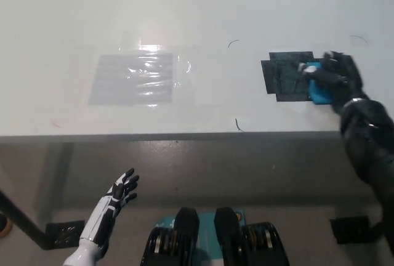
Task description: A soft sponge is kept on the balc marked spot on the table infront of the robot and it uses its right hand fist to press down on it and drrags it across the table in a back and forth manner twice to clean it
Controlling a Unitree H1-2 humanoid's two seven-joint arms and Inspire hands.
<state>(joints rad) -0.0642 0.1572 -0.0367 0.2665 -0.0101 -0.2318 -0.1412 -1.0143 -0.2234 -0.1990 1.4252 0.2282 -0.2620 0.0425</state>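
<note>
A blue sponge point(317, 92) lies on the white table point(203, 13) at the right edge of the black marked spot point(286, 75). My black right hand point(335, 79) rests on top of the sponge with its fingers curled over it, pressing it against the table. Most of the sponge is hidden under the hand. My white left hand point(118, 194) hangs below the table's front edge at the lower left, fingers spread, holding nothing.
A clear taped plastic patch point(132, 78) shines on the table's left half. The table's front edge point(184, 135) runs across the picture's middle. Small dark marks point(237, 124) dot the surface near the edge.
</note>
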